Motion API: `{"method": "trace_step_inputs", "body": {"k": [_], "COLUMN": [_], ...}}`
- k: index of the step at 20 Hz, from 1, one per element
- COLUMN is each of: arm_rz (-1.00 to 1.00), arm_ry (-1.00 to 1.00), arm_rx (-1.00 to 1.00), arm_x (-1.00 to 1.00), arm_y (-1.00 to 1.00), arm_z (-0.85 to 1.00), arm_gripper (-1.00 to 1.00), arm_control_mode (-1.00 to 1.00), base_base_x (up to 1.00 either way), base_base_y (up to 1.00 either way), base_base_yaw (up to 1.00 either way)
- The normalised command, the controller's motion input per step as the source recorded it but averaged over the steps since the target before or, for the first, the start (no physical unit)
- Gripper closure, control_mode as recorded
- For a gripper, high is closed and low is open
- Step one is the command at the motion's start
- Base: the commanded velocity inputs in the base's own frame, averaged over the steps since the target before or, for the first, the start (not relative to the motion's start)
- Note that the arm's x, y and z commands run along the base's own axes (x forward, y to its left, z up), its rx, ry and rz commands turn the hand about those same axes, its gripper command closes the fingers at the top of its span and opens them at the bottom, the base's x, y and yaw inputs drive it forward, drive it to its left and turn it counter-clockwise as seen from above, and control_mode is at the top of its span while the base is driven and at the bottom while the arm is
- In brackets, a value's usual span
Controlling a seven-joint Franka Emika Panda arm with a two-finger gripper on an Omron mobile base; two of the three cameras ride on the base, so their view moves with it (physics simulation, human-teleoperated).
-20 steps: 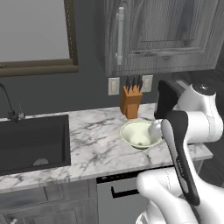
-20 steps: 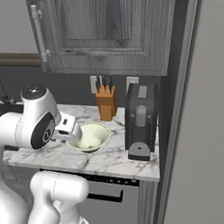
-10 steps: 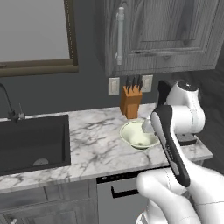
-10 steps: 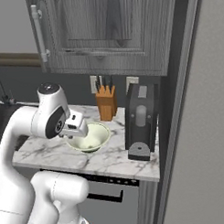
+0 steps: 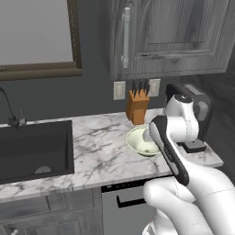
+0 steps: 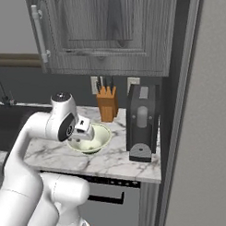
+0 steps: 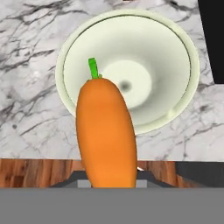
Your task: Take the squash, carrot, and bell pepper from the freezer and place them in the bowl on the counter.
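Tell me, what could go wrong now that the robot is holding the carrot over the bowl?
1. The gripper is shut on the carrot, which hangs nearer one side of the bowl than its middle. Dropped now, it might hit the rim and roll onto the counter.
2. The carrot is long. It could land tilted and tip out of the shallow bowl.
3. The knife block and the dark appliance stand close, so a wide arm swing might bump them.

Flat, even rendered light, soft shadows, no glare; base views slightly soft and dim.
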Motion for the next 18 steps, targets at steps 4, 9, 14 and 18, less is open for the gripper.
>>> {"method": "trace_step_inputs", "body": {"k": [4,9,14,18], "arm_rz": [0.00,0.00,0.00,0.00], "arm_ry": [0.00,0.00,0.00,0.00], "arm_rx": [0.00,0.00,0.00,0.00], "arm_x": [0.37,0.29,0.35,0.36], "arm_y": [0.00,0.00,-0.06,-0.12], "arm_z": [-0.53,-0.36,-0.22,-0.12], "arm_gripper": [1.00,1.00,1.00,1.00], "arm_control_mode": [-1.00,-1.00,-1.00,-1.00], "base_base_x": [0.00,0.00,0.00,0.00], "base_base_y": [0.00,0.00,0.00,0.00], "base_base_yaw": [0.00,0.00,0.00,0.00]}}
